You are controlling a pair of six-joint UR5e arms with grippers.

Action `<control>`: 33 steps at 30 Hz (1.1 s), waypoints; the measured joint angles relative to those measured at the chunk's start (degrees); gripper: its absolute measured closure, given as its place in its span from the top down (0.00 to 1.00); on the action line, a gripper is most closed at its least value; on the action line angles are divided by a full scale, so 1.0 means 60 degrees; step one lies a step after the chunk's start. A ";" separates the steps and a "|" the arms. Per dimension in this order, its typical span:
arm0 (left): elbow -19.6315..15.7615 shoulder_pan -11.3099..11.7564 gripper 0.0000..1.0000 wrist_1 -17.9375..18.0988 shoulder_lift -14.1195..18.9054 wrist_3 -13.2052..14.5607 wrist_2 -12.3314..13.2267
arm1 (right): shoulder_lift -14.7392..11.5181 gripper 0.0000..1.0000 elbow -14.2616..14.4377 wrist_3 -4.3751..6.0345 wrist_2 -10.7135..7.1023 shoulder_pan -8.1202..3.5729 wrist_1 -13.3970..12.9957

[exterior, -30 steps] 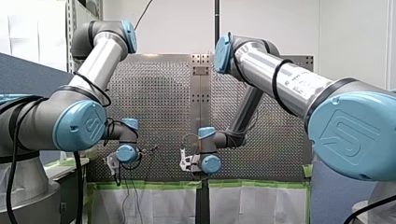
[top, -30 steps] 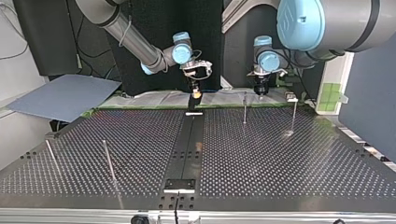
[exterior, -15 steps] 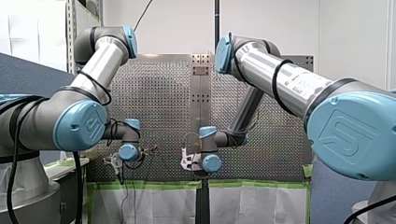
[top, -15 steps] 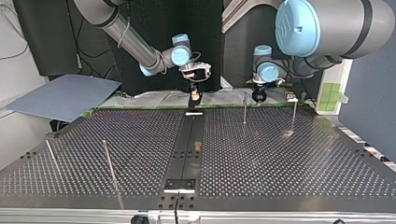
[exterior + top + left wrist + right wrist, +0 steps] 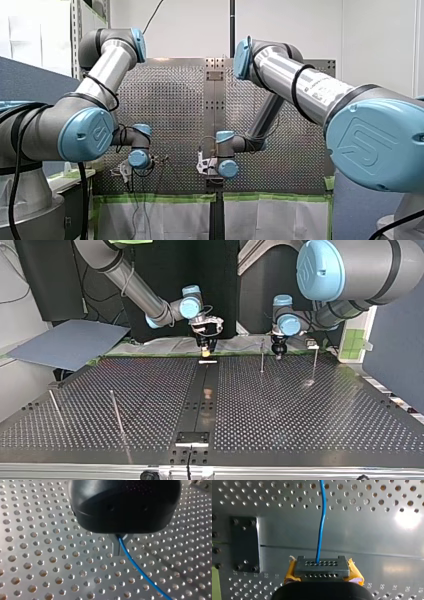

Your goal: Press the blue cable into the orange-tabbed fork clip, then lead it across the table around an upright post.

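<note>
In the left wrist view my left gripper (image 5: 117, 551) has its metal fingers shut on the thin blue cable (image 5: 140, 571), which trails off over the perforated plate. In the right wrist view the blue cable (image 5: 321, 525) runs straight ahead from my right gripper (image 5: 322, 566), whose dark tips with yellow pads (image 5: 354, 573) are shut on it. In the top view my left gripper (image 5: 278, 349) hangs low beside an upright post (image 5: 262, 355), and my right gripper (image 5: 205, 344) hovers over the centre strip's far end. I see no orange-tabbed clip.
A second post (image 5: 315, 362) stands at the top view's right, and two leaning posts (image 5: 116, 412) stand at its near left. A small white piece (image 5: 207, 361) lies under my right gripper. A black screwed plate (image 5: 244, 545) sits beside the right gripper.
In the top view my left gripper has dropped toward the table beside the post. My right gripper has shifted slightly left and lower. Both stay shut.
</note>
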 joint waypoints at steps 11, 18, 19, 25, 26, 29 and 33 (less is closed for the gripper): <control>0.0018 0.0081 0.00 -0.0121 0.0003 0.0214 -0.0005 | 0.0001 0.00 -0.0043 -0.0016 0.0016 -0.0360 0.0161; 0.0037 0.0102 0.00 0.0020 0.0004 0.0737 0.0046 | 0.0001 0.00 -0.0044 -0.0043 -0.0002 -0.0403 0.0227; 0.0037 0.0106 0.00 0.0011 0.0004 0.0814 0.0085 | 0.0001 0.00 -0.0044 -0.0046 -0.0006 -0.0405 0.0232; 0.0037 0.0168 0.00 -0.0119 0.0003 0.1131 0.0036 | 0.0004 0.00 -0.0039 -0.0063 -0.0016 -0.0414 0.0274; 0.0037 0.0173 0.00 -0.0152 0.0003 0.1181 -0.0023 | 0.0005 0.00 -0.0039 -0.0066 -0.0017 -0.0414 0.0281; 0.0037 0.0177 0.00 -0.0280 0.0003 0.1384 -0.0250 | 0.0007 0.00 -0.0036 -0.0071 -0.0017 -0.0411 0.0300; 0.0037 0.0204 0.00 -0.0385 0.0002 0.1613 -0.0477 | 0.0010 0.00 -0.0034 -0.0073 -0.0018 -0.0410 0.0305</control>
